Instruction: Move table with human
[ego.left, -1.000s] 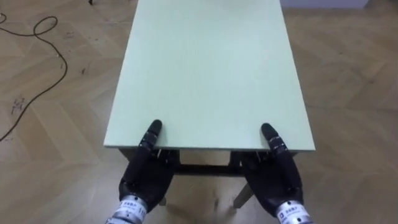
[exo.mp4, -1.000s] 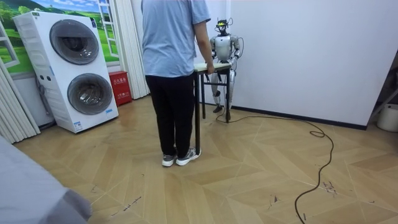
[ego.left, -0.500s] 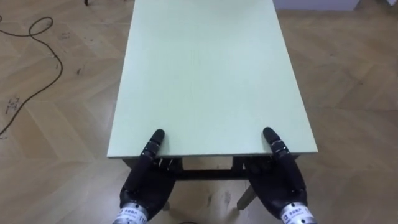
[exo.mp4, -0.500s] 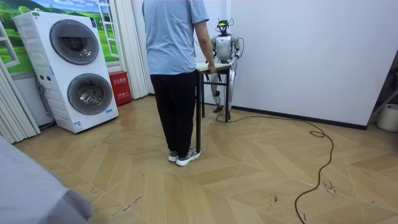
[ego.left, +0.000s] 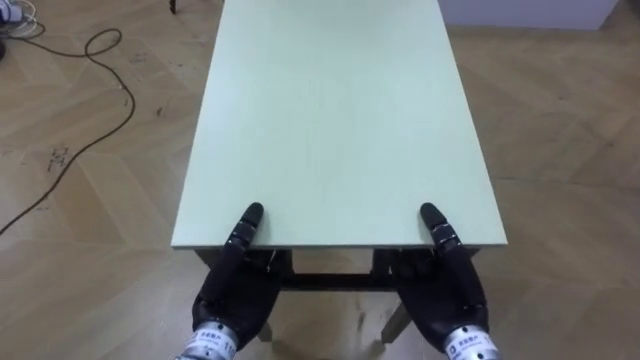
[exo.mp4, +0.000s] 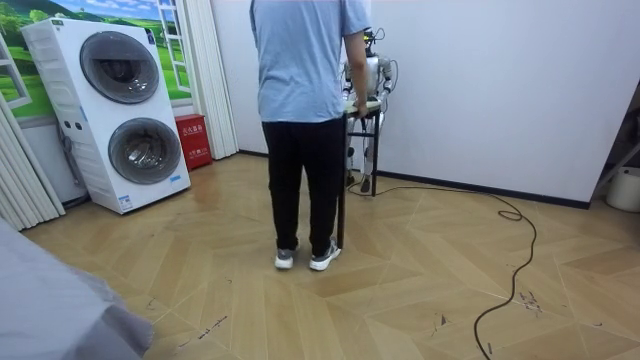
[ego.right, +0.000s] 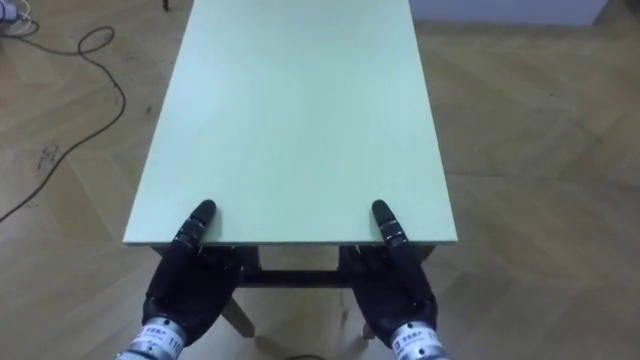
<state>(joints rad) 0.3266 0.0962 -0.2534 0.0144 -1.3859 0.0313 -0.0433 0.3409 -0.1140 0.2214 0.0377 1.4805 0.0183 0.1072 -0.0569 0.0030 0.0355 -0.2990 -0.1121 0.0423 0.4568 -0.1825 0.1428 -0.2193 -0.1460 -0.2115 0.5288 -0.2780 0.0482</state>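
Desk (ego.left: 330, 110): pale green top, bare, filling the centre of the eye views from the lower third up to the top edge. In room view, upper centre, carried end-on between person and robot, close to the white wall (exo.mp4: 500, 90). Cannot tell whether the legs are clear of the floor (ego.left: 560, 150).

Left hand (ego.left: 232, 295), lower left of frame: thumb laid on top of the near edge, palm below it, rest tucked under the top. Gripping the desk. Right hand (ego.left: 445, 290), lower right: same pose at the other near corner, same verdict.

Person (exo.mp4: 305, 60), back to the room camera, at the far end, one hand on the desk edge.

Risks, judged:
- Thumbs sitting close to the edge; a sudden tug from the far end could pull the top out from the hands and drop the near end.
- Mismatch in pace between the two carriers could tilt or twist the desk and upset the robot's balance.
- Little room by the wall in room view; a swing that way could knock a corner or leg against it.

Containers: none on the desk. Two stacked washers (exo.mp4: 120, 110), left of room view, doors shut, contents not discernible. Red box (exo.mp4: 192, 140) beside them, contents not visible.
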